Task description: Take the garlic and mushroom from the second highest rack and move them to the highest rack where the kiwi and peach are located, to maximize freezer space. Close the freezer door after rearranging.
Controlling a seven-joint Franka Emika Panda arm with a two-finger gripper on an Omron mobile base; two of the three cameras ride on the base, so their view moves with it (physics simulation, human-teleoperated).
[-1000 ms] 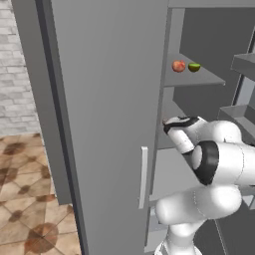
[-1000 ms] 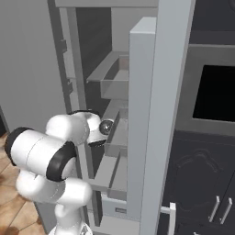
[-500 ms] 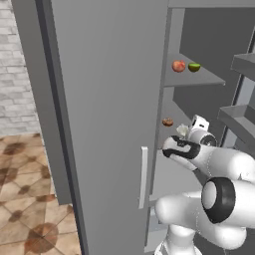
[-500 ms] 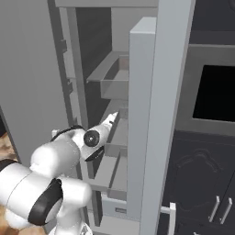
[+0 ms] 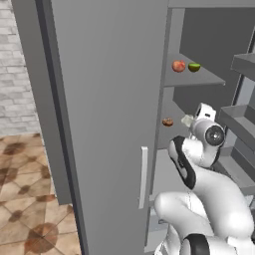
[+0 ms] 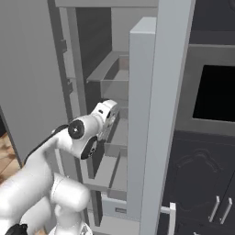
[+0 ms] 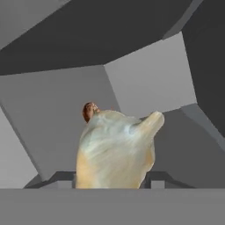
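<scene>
The garlic (image 7: 115,149) sits pinched in the claw (image 7: 112,180), a finger on either side of its base, inside the freezer above the second highest rack (image 5: 172,137). It looks light, firm and papery, lumpy enough to twist, so a hold across its widest part suits best. The mushroom (image 5: 168,122) waits behind; peach (image 5: 178,65) and kiwi (image 5: 194,67) rest on the highest rack (image 5: 209,79).
</scene>
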